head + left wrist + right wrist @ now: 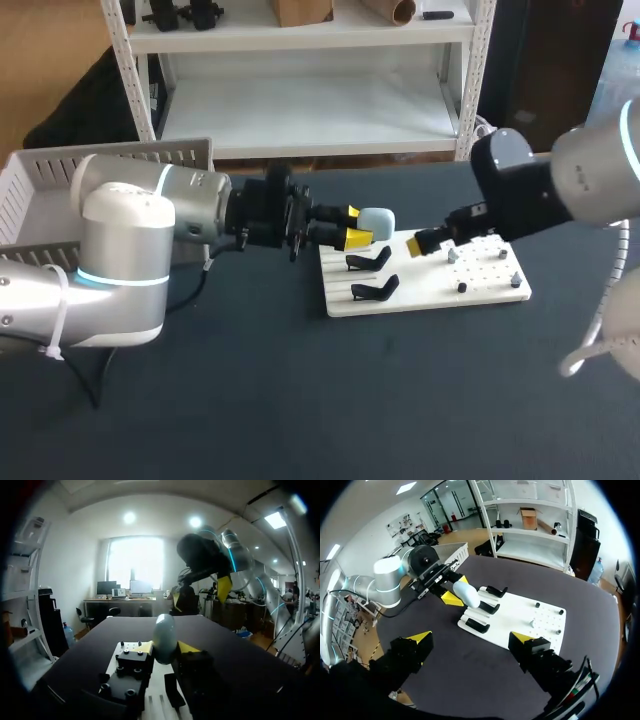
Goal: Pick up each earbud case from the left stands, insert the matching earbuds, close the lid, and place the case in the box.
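The dark table (300, 400) carries a white board (430, 290) with black stands (368, 262). Above them, the left gripper (356, 226) is clamped on the pale blue earbud case (378, 222), probably presenting it for loading. Just beside it, the right gripper (422, 243) hangs over the board, fingers spread, holding nothing.

Pale blue earbud case (377, 222) in left end effector (355, 226)

Three cameras, one desk (250, 400)
My head camera looks down from behind; left wrist sits low, facing across the desk; right wrist looks down from high. All share the white board (420, 290).
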Controlling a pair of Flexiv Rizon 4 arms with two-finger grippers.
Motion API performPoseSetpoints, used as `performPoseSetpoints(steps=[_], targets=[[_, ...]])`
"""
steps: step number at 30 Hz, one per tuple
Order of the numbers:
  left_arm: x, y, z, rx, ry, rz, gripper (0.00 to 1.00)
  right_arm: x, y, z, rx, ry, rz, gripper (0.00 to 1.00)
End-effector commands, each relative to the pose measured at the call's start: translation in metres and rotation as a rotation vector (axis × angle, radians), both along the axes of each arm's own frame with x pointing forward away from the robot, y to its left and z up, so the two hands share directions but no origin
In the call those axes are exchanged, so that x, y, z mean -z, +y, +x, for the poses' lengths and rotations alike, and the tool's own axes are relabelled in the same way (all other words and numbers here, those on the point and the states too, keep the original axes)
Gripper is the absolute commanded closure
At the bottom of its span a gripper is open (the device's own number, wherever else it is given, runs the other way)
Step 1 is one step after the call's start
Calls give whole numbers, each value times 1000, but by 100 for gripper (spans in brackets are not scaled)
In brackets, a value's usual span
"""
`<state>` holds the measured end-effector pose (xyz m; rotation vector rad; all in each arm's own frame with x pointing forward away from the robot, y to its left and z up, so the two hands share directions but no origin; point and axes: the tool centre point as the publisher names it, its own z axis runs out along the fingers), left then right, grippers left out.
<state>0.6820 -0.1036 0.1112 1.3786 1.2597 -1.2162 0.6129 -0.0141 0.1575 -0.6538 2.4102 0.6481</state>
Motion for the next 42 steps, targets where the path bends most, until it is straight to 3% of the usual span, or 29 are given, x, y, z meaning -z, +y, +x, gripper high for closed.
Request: performPoseSetpoints(steps=[1,16,42], targets=[[1,0,0,0,-1,-2,100,6,11,17,-15,22,5,0],[1,0,0,0,-1,-2,100,17,32,40,-17,48,-19,0],[1,0,0,0,-1,-2,100,30,31,56,34,76,-24,0]])
